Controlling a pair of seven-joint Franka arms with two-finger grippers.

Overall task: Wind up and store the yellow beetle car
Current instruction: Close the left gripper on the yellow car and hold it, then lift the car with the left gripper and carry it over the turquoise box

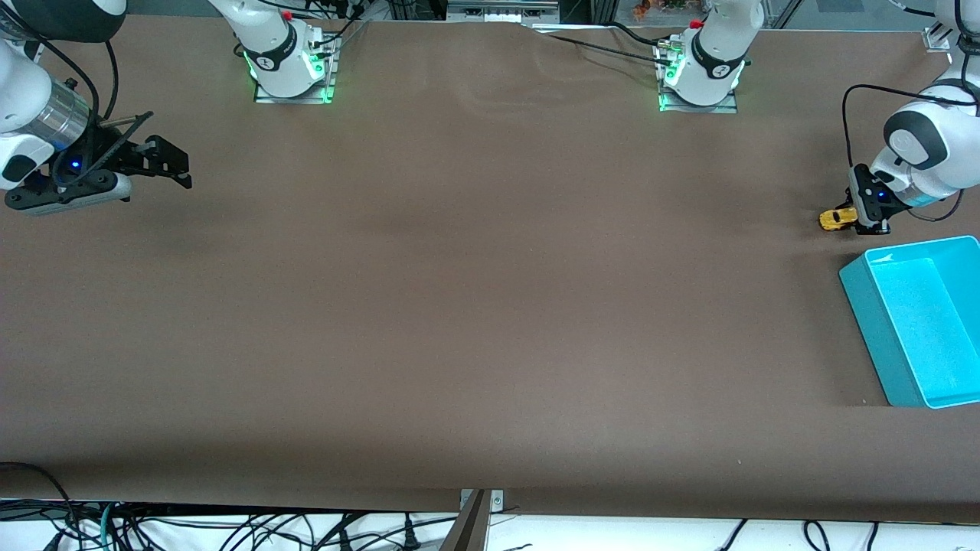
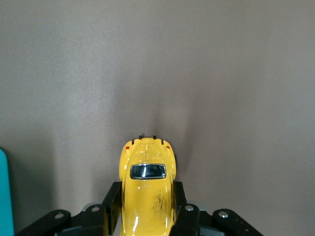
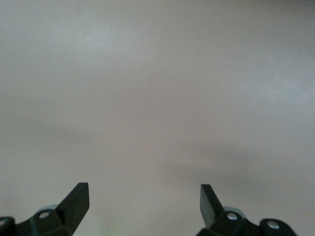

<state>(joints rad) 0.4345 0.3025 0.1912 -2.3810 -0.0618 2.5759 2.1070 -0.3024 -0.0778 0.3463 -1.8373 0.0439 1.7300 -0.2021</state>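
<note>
The yellow beetle car sits on the brown table at the left arm's end, just farther from the front camera than the blue bin. My left gripper is down at the table, shut on the car's body. In the left wrist view the yellow beetle car fills the gap of my left gripper, both black fingers pressed to its sides, its rear window showing. My right gripper waits open above the table at the right arm's end. In its own view the right gripper has nothing between its fingers.
An open turquoise bin stands at the left arm's end, nearer to the front camera than the car. Its edge shows in the left wrist view. The arm bases stand at the table's back edge. Cables lie below the front edge.
</note>
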